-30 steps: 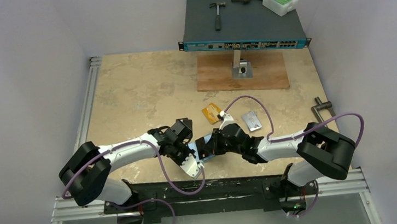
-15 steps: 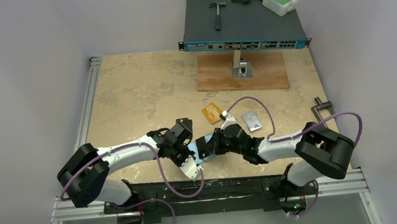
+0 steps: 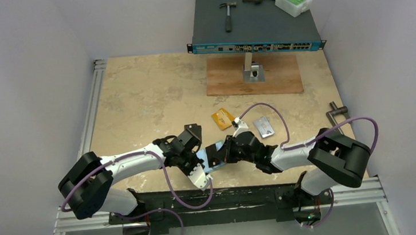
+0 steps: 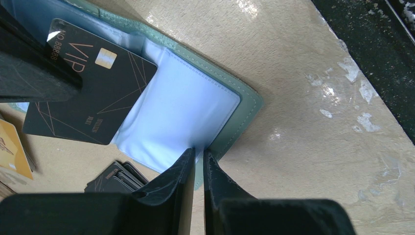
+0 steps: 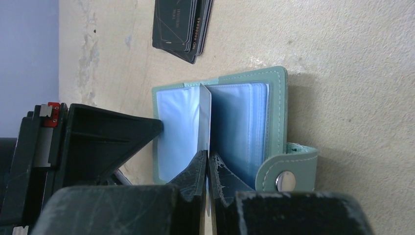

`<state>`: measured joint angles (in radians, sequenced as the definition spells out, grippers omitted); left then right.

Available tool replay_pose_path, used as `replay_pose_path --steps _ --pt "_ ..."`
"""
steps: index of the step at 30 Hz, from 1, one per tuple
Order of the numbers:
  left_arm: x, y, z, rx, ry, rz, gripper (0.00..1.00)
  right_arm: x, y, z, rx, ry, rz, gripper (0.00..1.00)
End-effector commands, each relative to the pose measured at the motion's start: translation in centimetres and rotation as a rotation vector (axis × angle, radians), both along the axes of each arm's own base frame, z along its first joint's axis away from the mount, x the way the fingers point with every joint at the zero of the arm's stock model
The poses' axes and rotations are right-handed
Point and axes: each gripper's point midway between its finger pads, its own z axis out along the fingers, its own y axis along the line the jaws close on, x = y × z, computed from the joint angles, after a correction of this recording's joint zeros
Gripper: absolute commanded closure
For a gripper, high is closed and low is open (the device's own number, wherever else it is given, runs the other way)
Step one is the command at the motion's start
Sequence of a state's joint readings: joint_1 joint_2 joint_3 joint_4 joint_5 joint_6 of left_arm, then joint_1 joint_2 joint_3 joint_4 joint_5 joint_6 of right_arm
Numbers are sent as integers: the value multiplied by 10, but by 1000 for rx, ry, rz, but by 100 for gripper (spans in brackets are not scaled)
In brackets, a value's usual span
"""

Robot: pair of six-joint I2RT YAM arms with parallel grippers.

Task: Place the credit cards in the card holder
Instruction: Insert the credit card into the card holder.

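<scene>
Black plastic VIP card [image 4: 98, 98] (right fingers [image 5: 192, 175] clamped on it): feed squarely; your left fingers [image 4: 173, 182] pinch teal fold-over holder [image 4: 247, 105].

The dark card [image 4: 93, 88], lying half over the card holder [image 4: 244, 103], reads "VIP" beside a gold chip. "NO.8888" runs along its long edge. Its smaller print is unreadable.

Overhead plus close wrist views (card holder [image 4: 186, 112] shared)
</scene>
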<state>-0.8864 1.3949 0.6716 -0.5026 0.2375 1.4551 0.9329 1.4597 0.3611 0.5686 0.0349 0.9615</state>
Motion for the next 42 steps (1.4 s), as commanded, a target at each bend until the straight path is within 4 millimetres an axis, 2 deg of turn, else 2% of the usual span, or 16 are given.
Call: replay_pose_path --steps 1,9,24,32,42 --pt "-12 17 -21 70 42 -6 90 -9 -14 -19 -77 40 8 100" --pt "-15 18 -20 70 45 0 90 -24 -10 -33 -114 100 100 100" --pt "-18 16 -19 63 45 -2 91 -29 -11 -45 -207 159 138 100" --pt "-22 19 -20 68 56 7 91 -25 -28 -44 -266 154 74 100" --pt "-22 17 -18 57 52 14 92 -30 -24 -47 -251 158 119 100"
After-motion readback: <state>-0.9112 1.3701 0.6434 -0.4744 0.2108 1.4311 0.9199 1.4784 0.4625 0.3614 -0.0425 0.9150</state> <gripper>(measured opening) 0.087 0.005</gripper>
